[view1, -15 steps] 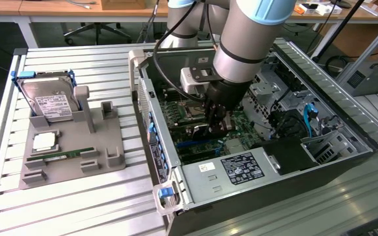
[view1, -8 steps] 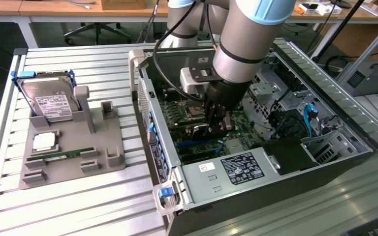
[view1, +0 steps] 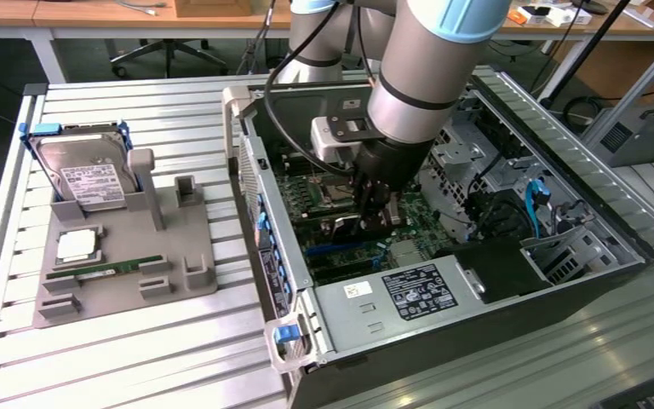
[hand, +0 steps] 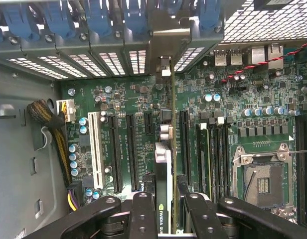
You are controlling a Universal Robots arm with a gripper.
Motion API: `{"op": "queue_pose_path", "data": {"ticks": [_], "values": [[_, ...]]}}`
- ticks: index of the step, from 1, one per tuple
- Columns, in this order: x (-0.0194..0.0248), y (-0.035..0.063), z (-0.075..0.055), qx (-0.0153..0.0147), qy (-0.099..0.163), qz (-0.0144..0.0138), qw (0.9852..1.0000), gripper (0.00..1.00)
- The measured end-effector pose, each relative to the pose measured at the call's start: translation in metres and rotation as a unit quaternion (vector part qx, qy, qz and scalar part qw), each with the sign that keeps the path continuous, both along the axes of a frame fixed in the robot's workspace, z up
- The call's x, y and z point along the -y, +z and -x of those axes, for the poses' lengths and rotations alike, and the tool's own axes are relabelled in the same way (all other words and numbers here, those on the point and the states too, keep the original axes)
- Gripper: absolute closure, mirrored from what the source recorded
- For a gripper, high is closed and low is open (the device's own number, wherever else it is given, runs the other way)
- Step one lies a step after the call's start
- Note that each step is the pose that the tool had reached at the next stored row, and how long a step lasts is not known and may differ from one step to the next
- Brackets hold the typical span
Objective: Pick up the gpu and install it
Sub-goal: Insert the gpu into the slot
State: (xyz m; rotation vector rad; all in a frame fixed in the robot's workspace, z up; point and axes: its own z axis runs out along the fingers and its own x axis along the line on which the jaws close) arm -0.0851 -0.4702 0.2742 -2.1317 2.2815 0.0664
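The gpu [hand: 163, 164] shows edge-on in the wrist view as a thin card standing upright over the green motherboard [hand: 243, 114]. Its silver bracket [hand: 163, 50] reaches the rear slot openings of the case. My gripper [hand: 164, 199] is shut on the card, with one black finger [hand: 142, 214] on each side of it. The card runs along the long black expansion slots [hand: 116, 149]; I cannot tell whether its edge is seated. In the exterior view my gripper [view1: 373, 217] is lowered inside the open computer case [view1: 599, 213], with the dark gpu [view1: 342, 228] at its tip just above the board.
A grey fixture tray [view1: 123, 256] lies at the exterior view's left, holding a hard drive [view1: 88, 170] and a green RAM stick [view1: 111, 268]. The power supply [view1: 418, 290], drive cages and cables crowd the case around the arm. The CPU socket [hand: 263, 181] lies beside the card.
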Motion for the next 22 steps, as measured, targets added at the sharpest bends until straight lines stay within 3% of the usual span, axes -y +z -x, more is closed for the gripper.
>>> {"op": "queue_pose_path", "data": {"ticks": [22], "values": [[-0.0008,-0.0027,0.0012,0.0000,0.000,0.0000,1.0000,0.73]]}}
